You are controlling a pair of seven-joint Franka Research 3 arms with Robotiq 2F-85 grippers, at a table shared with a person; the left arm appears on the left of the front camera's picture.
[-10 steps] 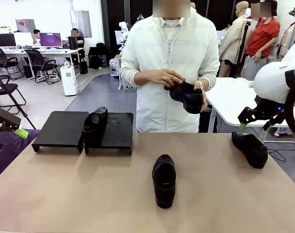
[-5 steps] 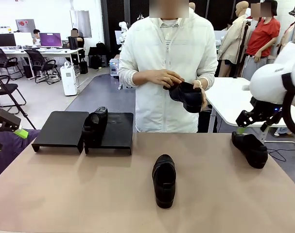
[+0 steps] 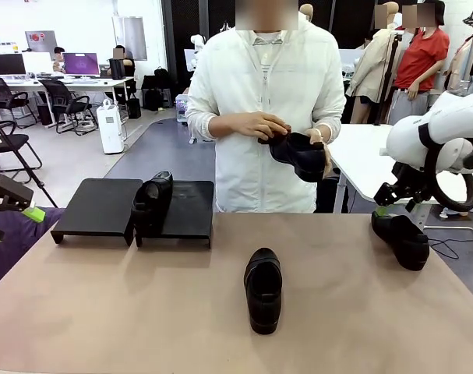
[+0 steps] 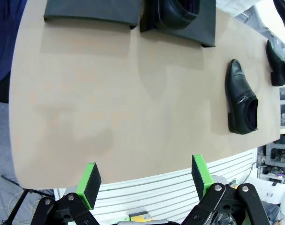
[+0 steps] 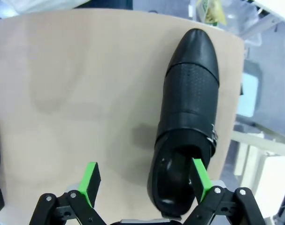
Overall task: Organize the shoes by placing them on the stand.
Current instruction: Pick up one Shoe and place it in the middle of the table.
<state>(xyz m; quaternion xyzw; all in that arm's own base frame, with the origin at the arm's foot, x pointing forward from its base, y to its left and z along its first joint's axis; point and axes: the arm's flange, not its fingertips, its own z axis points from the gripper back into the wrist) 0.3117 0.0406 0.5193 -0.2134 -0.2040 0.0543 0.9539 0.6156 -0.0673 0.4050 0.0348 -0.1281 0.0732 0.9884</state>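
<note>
One black shoe [image 3: 152, 202] stands on the stand [image 3: 96, 206], at the seam between its two platforms. A second shoe [image 3: 263, 290] lies mid-table, and a third shoe [image 3: 401, 238] lies near the right edge. The person holds another shoe [image 3: 300, 153] in both hands at chest height. My right gripper [image 3: 393, 206] hangs open just above the right-hand shoe [image 5: 189, 112]; in the right wrist view, its right pad [image 5: 200, 178] is beside the heel opening. My left gripper [image 3: 10, 222] is open off the table's left edge, its fingers [image 4: 89, 180] bare above the table edge.
The tan table [image 3: 142, 312] has bare room at front left and between the shoes. The left wrist view shows the stand [image 4: 90, 11] far off, with the mid-table shoe [image 4: 242, 103] to the right. A white table [image 3: 368, 160] stands behind on the right.
My right arm has swung left and a little lower, bringing its gripper closer over the right-hand shoe. The shoes, left arm and person's hands have barely moved.
</note>
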